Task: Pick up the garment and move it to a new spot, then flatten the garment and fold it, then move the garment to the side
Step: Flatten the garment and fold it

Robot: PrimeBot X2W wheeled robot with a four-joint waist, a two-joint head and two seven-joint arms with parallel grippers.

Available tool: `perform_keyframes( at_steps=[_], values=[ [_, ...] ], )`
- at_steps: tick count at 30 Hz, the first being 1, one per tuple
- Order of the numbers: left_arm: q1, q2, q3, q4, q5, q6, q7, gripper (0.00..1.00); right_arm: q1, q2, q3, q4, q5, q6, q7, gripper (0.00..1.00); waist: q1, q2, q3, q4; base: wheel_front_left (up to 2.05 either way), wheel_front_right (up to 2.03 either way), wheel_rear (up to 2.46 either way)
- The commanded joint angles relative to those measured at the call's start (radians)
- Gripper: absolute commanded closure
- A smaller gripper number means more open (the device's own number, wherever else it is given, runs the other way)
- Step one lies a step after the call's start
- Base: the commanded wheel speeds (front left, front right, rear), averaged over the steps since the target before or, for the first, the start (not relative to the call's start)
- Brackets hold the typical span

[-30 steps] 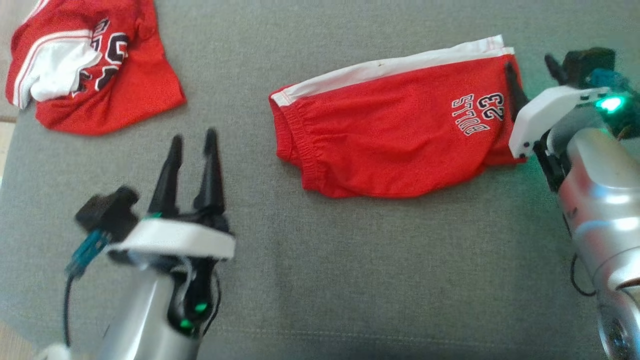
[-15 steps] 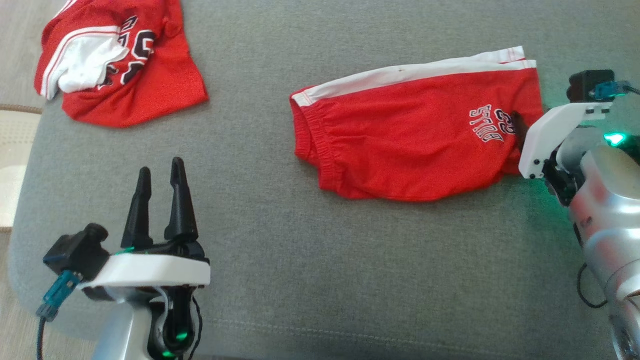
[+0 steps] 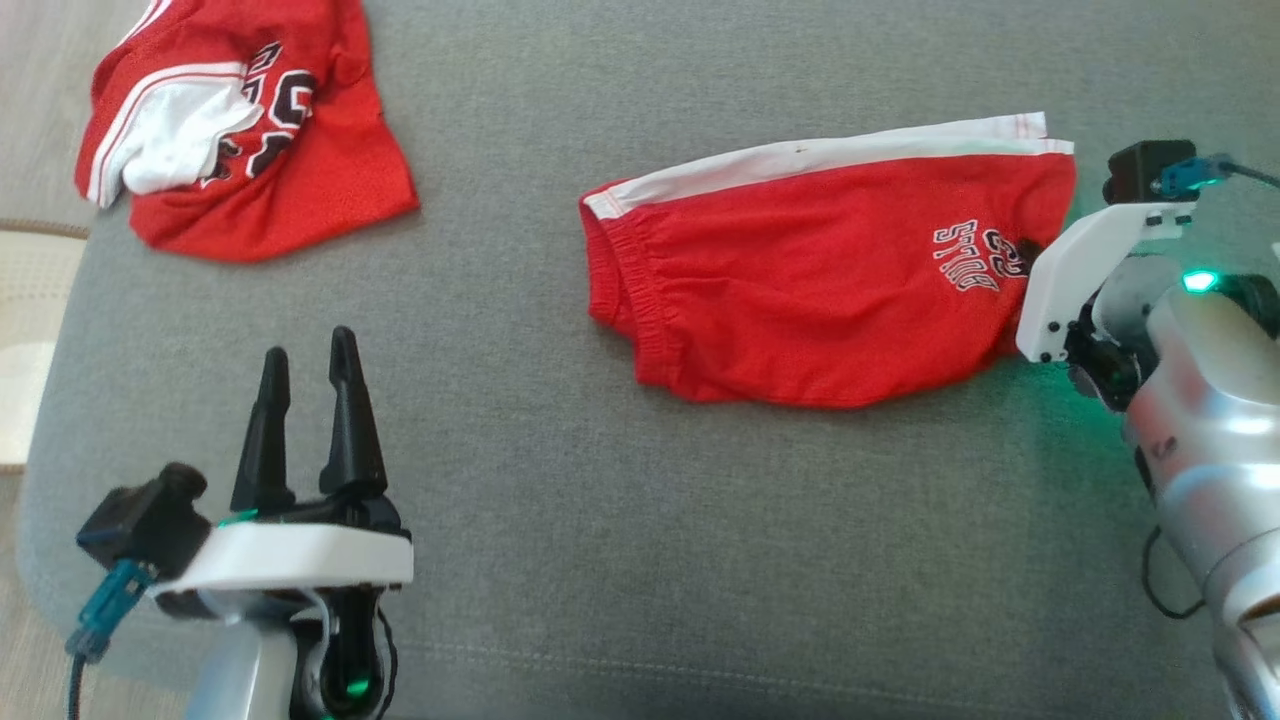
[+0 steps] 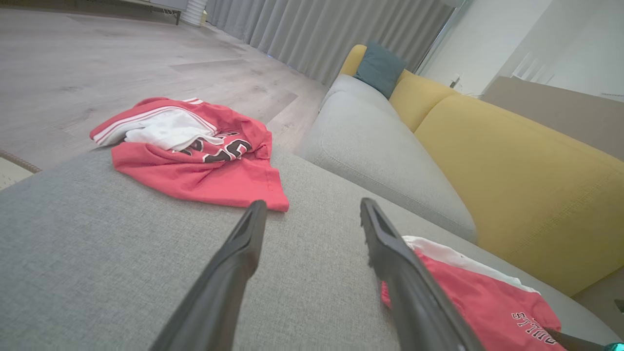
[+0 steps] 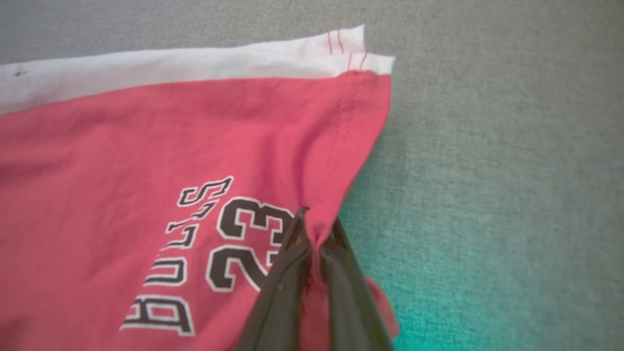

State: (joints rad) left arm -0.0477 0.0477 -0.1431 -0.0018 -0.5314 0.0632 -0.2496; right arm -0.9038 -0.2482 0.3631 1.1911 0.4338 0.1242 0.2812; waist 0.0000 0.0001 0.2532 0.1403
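The garment, a pair of red shorts (image 3: 800,280) with a white side stripe and "BULLS 23" print, lies folded flat on the grey cushion (image 3: 700,550). My right gripper (image 3: 1028,250) is at the shorts' right hem beside the print. In the right wrist view the right gripper (image 5: 314,229) is shut on a pinch of the red hem of the shorts (image 5: 170,146). My left gripper (image 3: 307,348) hovers open over bare cushion at the lower left, well away from the shorts. Seen from the left wrist, its fingers (image 4: 243,253) are spread, with the shorts (image 4: 468,297) at the lower right.
A crumpled red and white jersey (image 3: 250,150) lies at the cushion's far left corner, also the jersey (image 4: 195,156) ahead of the left gripper. A yellow sofa back (image 4: 512,170) runs behind. The cushion's left edge drops to floor and a pale rug (image 3: 25,300).
The right gripper's fingers, open at the shorts' right hem before, have closed on it and bunched the fabric. The head view has shifted; the left gripper stays open.
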Motion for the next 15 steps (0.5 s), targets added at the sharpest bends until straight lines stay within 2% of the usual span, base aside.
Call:
perform_keyframes(
  at_steps=[1, 15],
  values=[
    [-0.005, 0.003, 0.041, -0.038, 0.012, 0.007, -0.012, 0.0, 0.036, 0.001, 0.025, -0.016, 0.011, 0.007, -0.007, 1.0, 0.0, -0.0001, -0.004, -0.01, 0.0, 0.0, 0.0],
    [0.029, 0.003, 0.055, -0.039, 0.075, -0.002, -0.012, 0.0, 0.105, -0.067, 0.08, -0.098, 0.109, 0.007, -0.109, 1.0, 0.0, -0.0001, -0.066, -0.147, 0.0, 0.0, 0.0]
  ],
)
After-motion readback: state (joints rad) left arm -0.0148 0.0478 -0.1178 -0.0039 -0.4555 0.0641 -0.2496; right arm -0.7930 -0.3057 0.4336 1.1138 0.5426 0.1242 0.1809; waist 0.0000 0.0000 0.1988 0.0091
